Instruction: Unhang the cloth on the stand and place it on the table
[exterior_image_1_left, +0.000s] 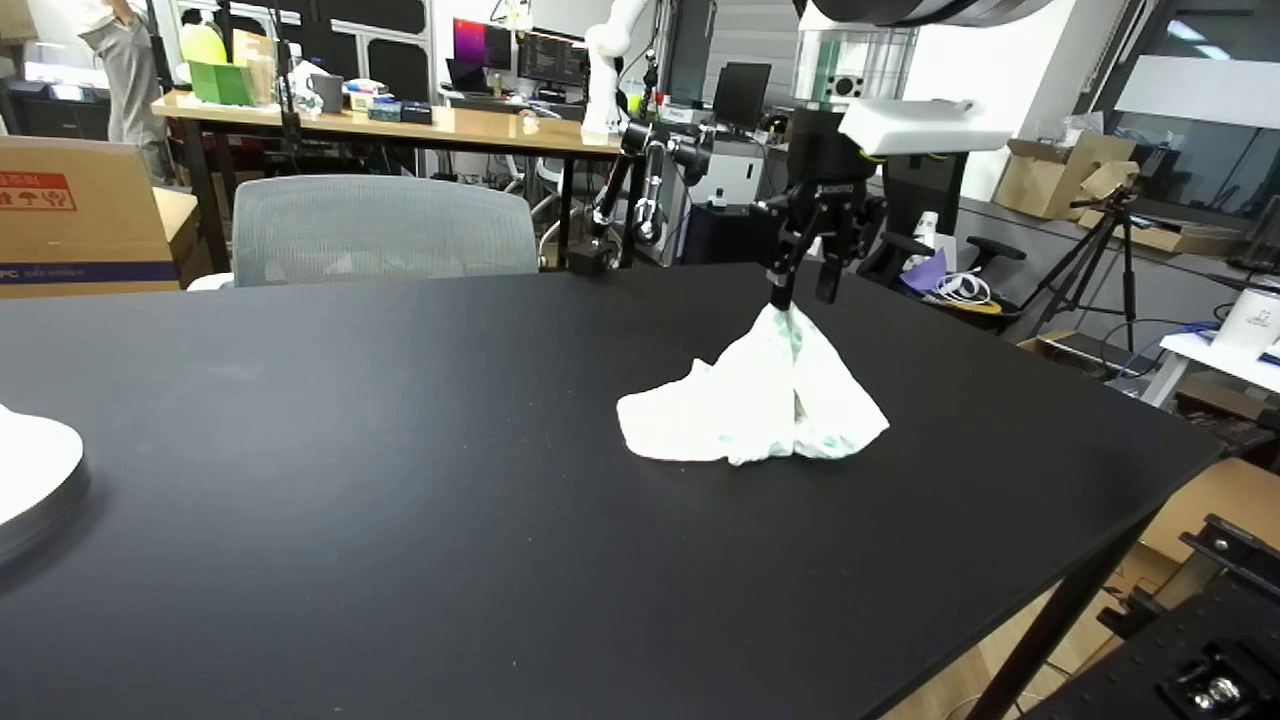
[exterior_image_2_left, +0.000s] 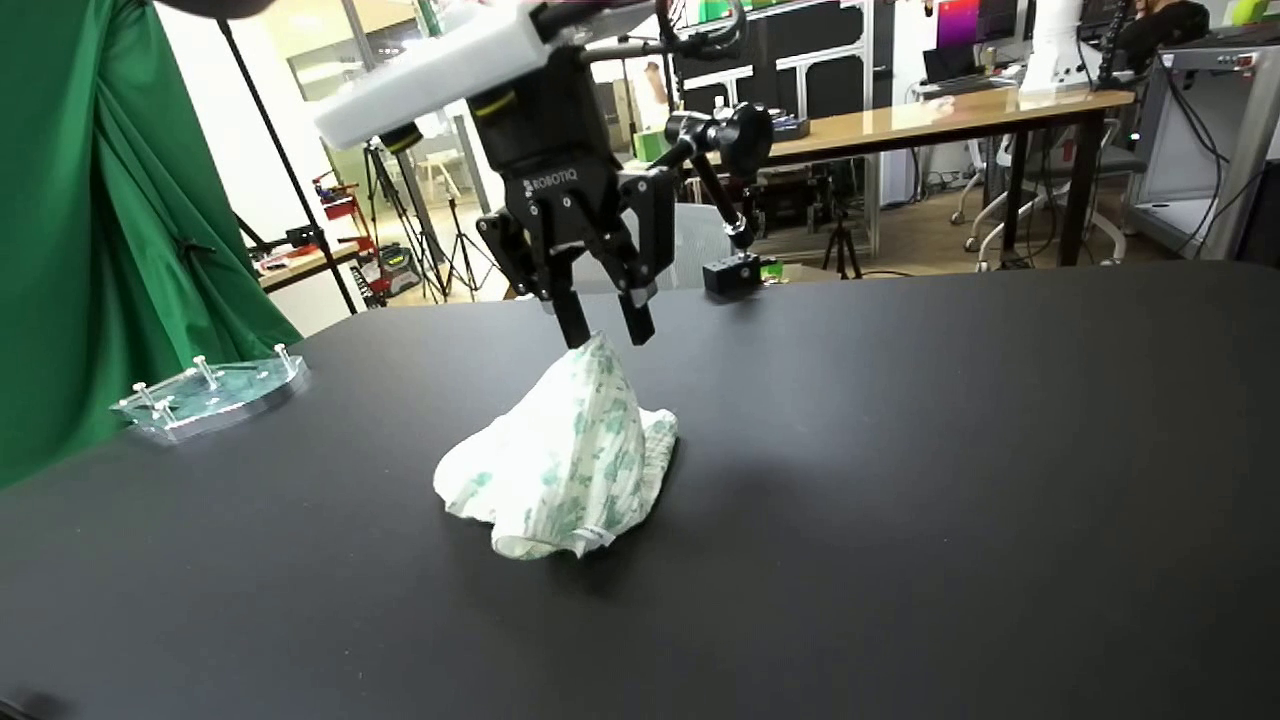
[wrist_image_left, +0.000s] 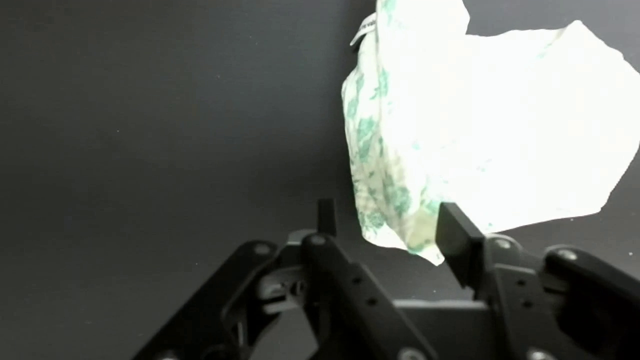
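The cloth is white with a green leaf print. It rests on the black table as a crumpled, peaked heap, and it also shows in an exterior view. My gripper points down just above the peak, as in an exterior view. In the wrist view the gripper has its fingers well apart, with the cloth below and between them and towards the right. The peak is very near the fingertips; I cannot tell if it touches one. No stand for the cloth that I can recognise shows.
A white round-edged object stands at the table's edge of view. A clear plate with upright bolts lies near the green curtain. A black jointed mount stands at the far table edge, with a grey mesh chair behind.
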